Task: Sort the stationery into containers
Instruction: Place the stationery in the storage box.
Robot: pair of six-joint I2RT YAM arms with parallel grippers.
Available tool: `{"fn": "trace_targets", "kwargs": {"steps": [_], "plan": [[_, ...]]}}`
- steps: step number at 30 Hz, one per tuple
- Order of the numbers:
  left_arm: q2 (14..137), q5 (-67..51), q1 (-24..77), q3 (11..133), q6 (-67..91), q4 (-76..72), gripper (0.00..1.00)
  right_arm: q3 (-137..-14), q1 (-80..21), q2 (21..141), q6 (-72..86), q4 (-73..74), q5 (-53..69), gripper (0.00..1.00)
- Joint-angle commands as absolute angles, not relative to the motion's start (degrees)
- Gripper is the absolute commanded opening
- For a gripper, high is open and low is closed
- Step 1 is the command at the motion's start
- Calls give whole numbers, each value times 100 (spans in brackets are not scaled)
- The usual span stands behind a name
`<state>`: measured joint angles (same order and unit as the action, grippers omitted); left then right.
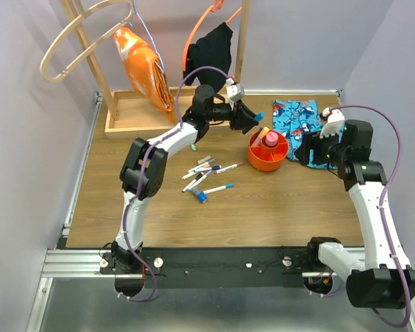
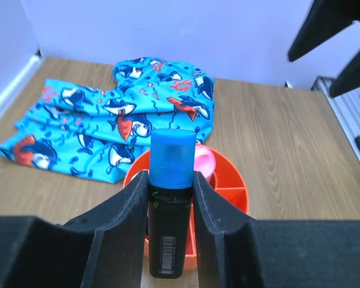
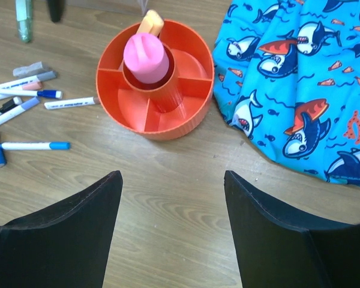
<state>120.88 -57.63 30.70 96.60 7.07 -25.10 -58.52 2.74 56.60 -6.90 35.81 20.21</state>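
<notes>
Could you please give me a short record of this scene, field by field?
left gripper: shut on the black marker with a blue cap, raised near the orange tub, not yet in it
right gripper: open, holding nothing, pointed at the tub
orange tub: divided; pink tube upright in the centre cup, yellow-orange item in an outer compartment
loose pens: lying on the table, apart from the tub
shark-print cloth: crumpled beside the tub

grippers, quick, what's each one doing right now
Left gripper: closed on a black marker with a blue cap.
Right gripper: open, holding nothing.
</notes>
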Motion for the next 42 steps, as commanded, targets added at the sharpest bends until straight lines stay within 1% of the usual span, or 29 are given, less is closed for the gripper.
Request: {"fn": "trace_targets", "kwargs": {"steps": [1, 9, 23, 37, 42], "plan": [[12778, -5520, 3138, 10089, 2241, -4482, 0, -6196, 316, 5888, -729, 3568, 1758, 76], [13280, -5546, 3103, 10169, 2628, -4878, 0, -6539, 395, 6293, -844, 3700, 1696, 76], [13632, -5660, 3094, 9949, 2988, -5300, 0, -6811, 448, 6785, -896, 3726, 1714, 76], [13957, -5643, 3103, 9756, 2997, -5458, 0, -6741, 448, 7005, -870, 3639, 1828, 76], [14053, -5616, 3155, 9922, 3067, -5476, 0, -6768, 448, 7049, -870, 3656, 1837, 76]]}}
